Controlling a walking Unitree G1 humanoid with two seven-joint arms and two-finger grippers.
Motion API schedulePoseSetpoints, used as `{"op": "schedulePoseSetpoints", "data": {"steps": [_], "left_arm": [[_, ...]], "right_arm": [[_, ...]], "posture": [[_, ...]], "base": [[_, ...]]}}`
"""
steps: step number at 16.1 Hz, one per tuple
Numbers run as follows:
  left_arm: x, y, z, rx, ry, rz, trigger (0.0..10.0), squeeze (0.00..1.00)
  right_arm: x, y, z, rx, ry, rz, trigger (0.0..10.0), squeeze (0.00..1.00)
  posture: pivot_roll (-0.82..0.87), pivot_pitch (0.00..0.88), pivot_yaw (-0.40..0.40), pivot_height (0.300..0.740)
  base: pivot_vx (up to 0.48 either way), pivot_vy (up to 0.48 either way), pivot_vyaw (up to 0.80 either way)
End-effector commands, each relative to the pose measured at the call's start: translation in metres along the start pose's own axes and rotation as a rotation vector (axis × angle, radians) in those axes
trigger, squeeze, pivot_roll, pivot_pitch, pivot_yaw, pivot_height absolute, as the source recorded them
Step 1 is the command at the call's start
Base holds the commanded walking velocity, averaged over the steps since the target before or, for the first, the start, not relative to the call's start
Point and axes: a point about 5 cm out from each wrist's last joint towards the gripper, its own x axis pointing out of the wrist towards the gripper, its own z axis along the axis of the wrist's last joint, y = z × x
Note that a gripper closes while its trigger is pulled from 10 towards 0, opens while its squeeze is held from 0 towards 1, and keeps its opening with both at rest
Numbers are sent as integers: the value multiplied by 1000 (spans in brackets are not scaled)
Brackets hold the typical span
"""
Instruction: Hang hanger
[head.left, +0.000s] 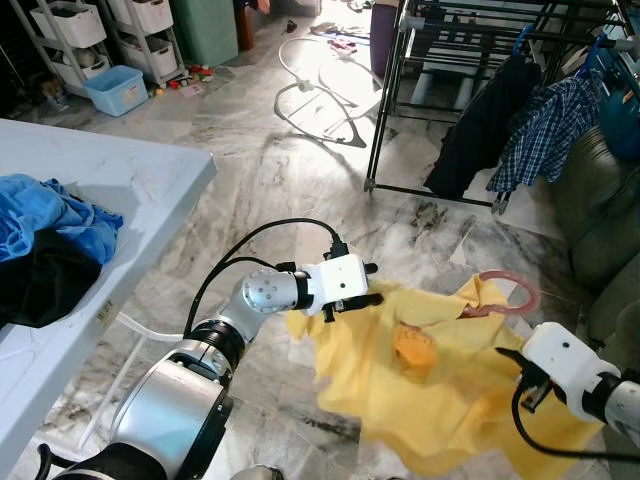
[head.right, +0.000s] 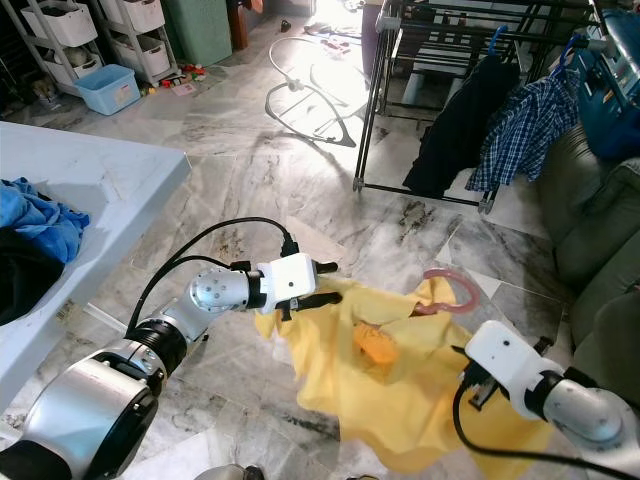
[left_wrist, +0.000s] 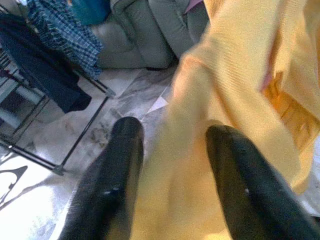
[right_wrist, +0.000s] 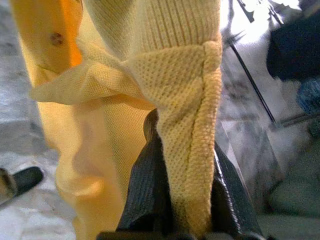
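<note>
The yellow shirt (head.left: 430, 380) hangs spread between the two arms, above the marble floor (head.left: 300, 180), and a pink hanger (head.left: 505, 292) sits inside it. From the hanger I can see only the curved hook, which comes out at the collar; the rest is hidden under the cloth. The left gripper (head.left: 352, 285) is at the shirt's upper left edge. In the left wrist view its two black fingers (left_wrist: 112, 180) stand apart with the yellow cloth lying between them, but the picture is blurred there, so I cannot tell if they really pinch it or only lie against it. The right gripper (right_wrist: 175, 200) is low at the right side of the shirt. In the right wrist view its fingers are closed on a thick ribbed fold of the cloth, and the fold covers most of them, so the tips are not visible. In the head views this gripper's black fingers are partly visible beside its own white wrist housing, against the shirt. An orange patch (head.left: 413, 350) on the front of the shirt is too blurred to read. Behind stands a black drying rack (head.left: 450, 100) with a dark garment (head.left: 475, 130) and a blue checked shirt (head.left: 540, 130) on it; its top is cut off. At the left is a white table (head.left: 110, 190) with a blue cloth (head.left: 45, 215) and a black cloth (head.left: 45, 280), both cut by the edge.
</note>
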Motion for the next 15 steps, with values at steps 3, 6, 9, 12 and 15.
{"op": "schedulePoseSetpoints", "data": {"steps": [3,6,9,12,15], "left_arm": [[-8,10,-2,8,15,32,10000,1000],[-10,12,-7,-46,36,88,10000,1000],[-16,16,-28,-330,117,351,10000,1000],[-30,6,-57,-518,236,637,10000,1000],[-41,-14,-81,-644,370,791,10000,1000]], "right_arm": [[7,-3,-6,81,26,-97,0,0],[14,1,-12,143,47,-146,0,0],[27,12,-18,320,55,-274,0,0],[34,15,-26,556,36,-487,0,0],[41,17,-30,703,23,-580,0,0]], "posture": [[-91,67,-13,740],[-86,64,-15,740],[-75,47,-8,740],[-54,18,-12,740],[-33,0,-39,740]], "base": [[0,0,0],[0,0,0],[0,0,0],[0,0,0],[0,0,0]]}}
